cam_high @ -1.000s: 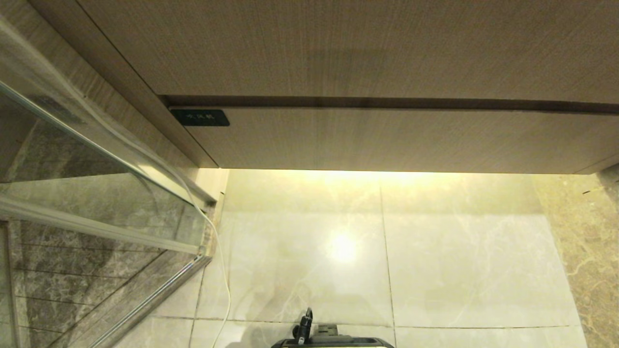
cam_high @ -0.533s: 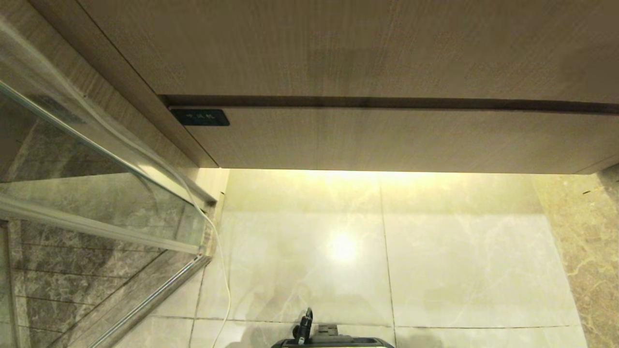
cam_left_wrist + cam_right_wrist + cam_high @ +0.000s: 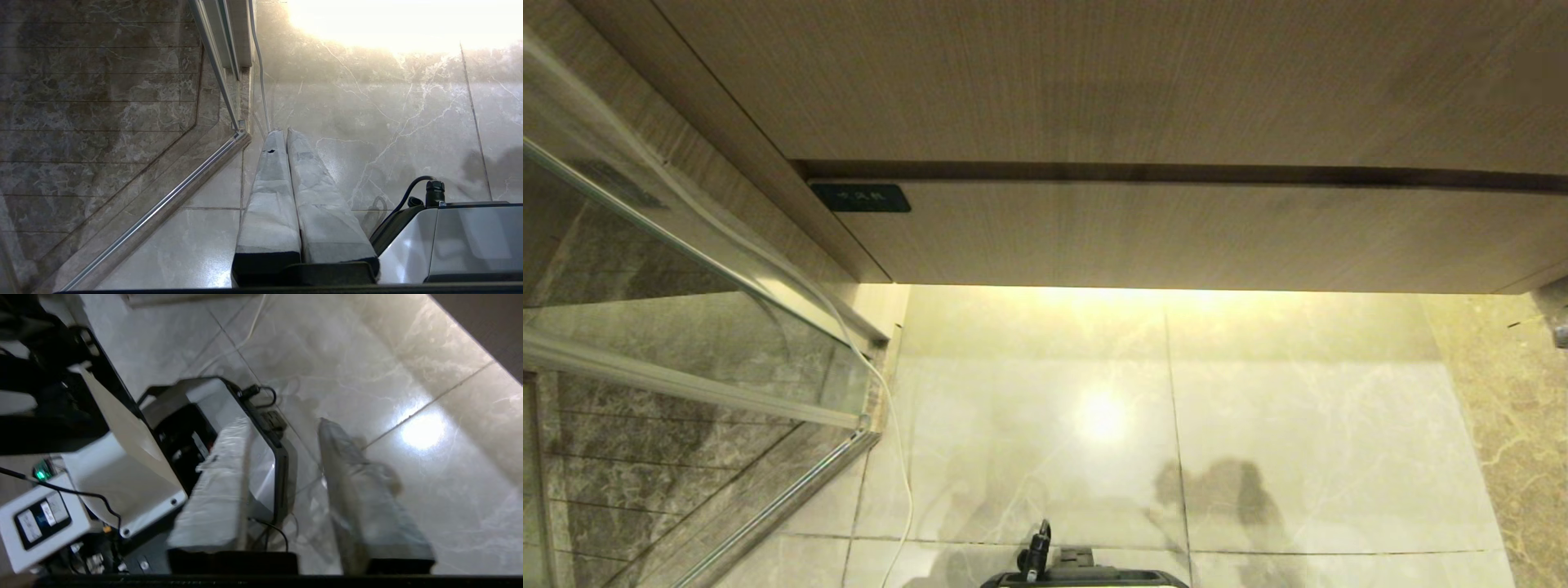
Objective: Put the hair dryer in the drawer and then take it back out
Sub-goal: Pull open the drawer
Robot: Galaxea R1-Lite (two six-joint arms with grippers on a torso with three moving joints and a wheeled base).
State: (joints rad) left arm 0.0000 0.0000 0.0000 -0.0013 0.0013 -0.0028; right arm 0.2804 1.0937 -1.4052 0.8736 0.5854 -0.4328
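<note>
The drawer (image 3: 1176, 237) is a wide light-brown wood-grain front with a small dark label (image 3: 860, 198) at its left end, and it stands closed under the countertop. The hair dryer is out of view. My left gripper (image 3: 282, 132) hangs over the floor tiles beside the robot base, its padded fingers pressed together with nothing in them. My right gripper (image 3: 280, 421) is above the base and the floor, with a clear gap between its fingers and nothing held. Only the tip of my right gripper shows in the head view.
A glass shower door with a metal frame (image 3: 686, 327) stands at the left. A thin white cable (image 3: 894, 425) runs down along its edge. The robot base (image 3: 1086, 578) sits at the near edge on pale marble floor tiles (image 3: 1298, 425).
A dark shadow has appeared on the floor tiles just right of the base. A small grey part has come in at the head view's right edge. The drawer has not moved.
</note>
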